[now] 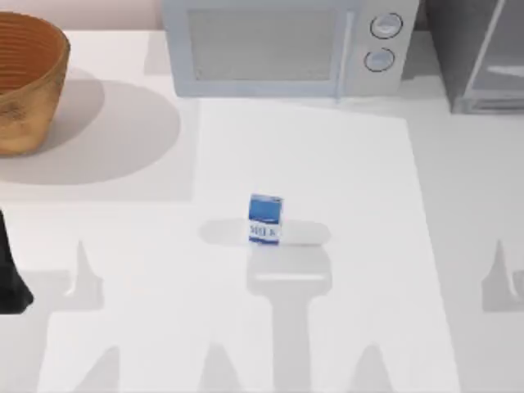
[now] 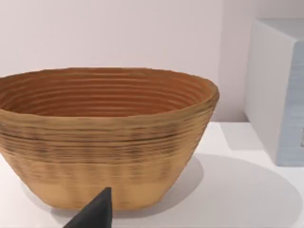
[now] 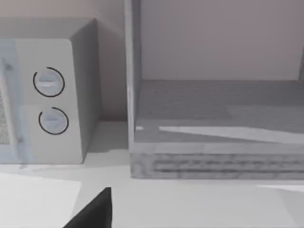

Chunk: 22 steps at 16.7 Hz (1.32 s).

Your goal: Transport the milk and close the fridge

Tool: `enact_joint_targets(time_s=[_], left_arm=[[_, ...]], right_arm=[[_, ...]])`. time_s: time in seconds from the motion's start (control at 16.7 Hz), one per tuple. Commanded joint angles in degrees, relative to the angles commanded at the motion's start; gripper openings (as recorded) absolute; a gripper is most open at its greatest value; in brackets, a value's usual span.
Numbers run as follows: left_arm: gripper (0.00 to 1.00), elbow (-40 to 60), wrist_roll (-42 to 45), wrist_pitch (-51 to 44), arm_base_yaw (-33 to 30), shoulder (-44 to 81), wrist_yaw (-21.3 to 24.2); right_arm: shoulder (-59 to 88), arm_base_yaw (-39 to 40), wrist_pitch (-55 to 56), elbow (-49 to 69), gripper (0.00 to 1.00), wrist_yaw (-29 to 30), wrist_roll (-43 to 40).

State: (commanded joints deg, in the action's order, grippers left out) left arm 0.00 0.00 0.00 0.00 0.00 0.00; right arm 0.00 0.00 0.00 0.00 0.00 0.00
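Top view gives you the fridge point(image 1: 479, 57) at 1 o'clock with its cavity open toward the table, the microwave point(image 1: 286, 45) with 2 knobs at 12 o'clock, the woven basket point(image 1: 24, 82) at 10 o'clock, then the milk point(image 1: 264, 219) upright at the centre, well apart from all 3. Judging by that layout, you have bare table point(image 1: 368, 270) all round the carton for either approach and an unobstructed run to 1 o'clock. Your left arm point(image 1: 10, 274) sits parked at 9 o'clock; you cannot tell either gripper's finger state.
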Motion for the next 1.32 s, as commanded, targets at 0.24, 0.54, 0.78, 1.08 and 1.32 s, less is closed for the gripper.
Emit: enact_joint_targets(time_s=[0.24,0.54,0.78,1.08,1.32], left_arm=[[1.00,0.00,0.00,0.00,0.00,0.00,0.00],[1.00,0.00,0.00,0.00,0.00,0.00,0.00],[1.00,0.00,0.00,0.00,0.00,0.00,0.00],[1.00,0.00,0.00,0.00,0.00,0.00,0.00],[1.00,0.00,0.00,0.00,0.00,0.00,0.00]], right_arm=[[1.38,0.66,1.47,0.07,1.00,1.86,0.00],[13.15,12.08,12.95,0.40,1.00,15.82,0.26],[24.78,30.55,23.23,0.66,1.00,29.16,0.55],[36.99,47.65,34.47,0.75,1.00,43.89,0.68],[43.57,52.73,41.15,1.23,1.00,52.39,0.92]])
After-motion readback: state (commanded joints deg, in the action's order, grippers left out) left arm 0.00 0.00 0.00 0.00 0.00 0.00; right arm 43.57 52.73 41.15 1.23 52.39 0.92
